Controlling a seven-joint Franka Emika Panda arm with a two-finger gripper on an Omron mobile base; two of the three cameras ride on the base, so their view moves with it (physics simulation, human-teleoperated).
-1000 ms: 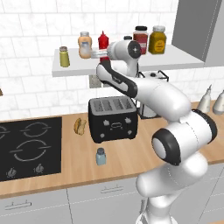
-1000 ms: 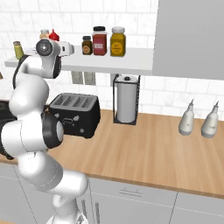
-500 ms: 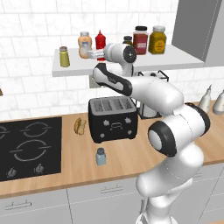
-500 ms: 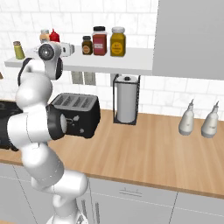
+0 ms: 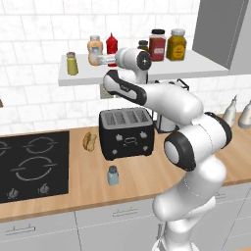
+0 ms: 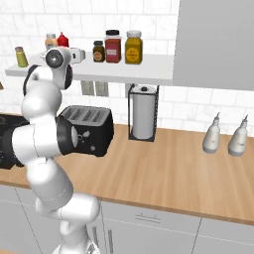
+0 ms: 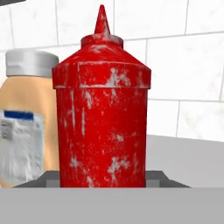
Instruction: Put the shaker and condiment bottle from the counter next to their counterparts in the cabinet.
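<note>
Having moved since before, gripper (image 5: 105, 60) clasping condiment bottle (image 7: 103, 113) upright beside peach-orange bottle (image 7: 26, 118)

White arm raised high, wrist level, pincer (image 5: 109, 58) reaching forward, jaws seemingly clamped

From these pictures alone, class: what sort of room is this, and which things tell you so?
Most likely a kitchen. A toaster stands on a wooden counter beside a black hob, and a wall shelf above holds jars and a red bottle.
</note>
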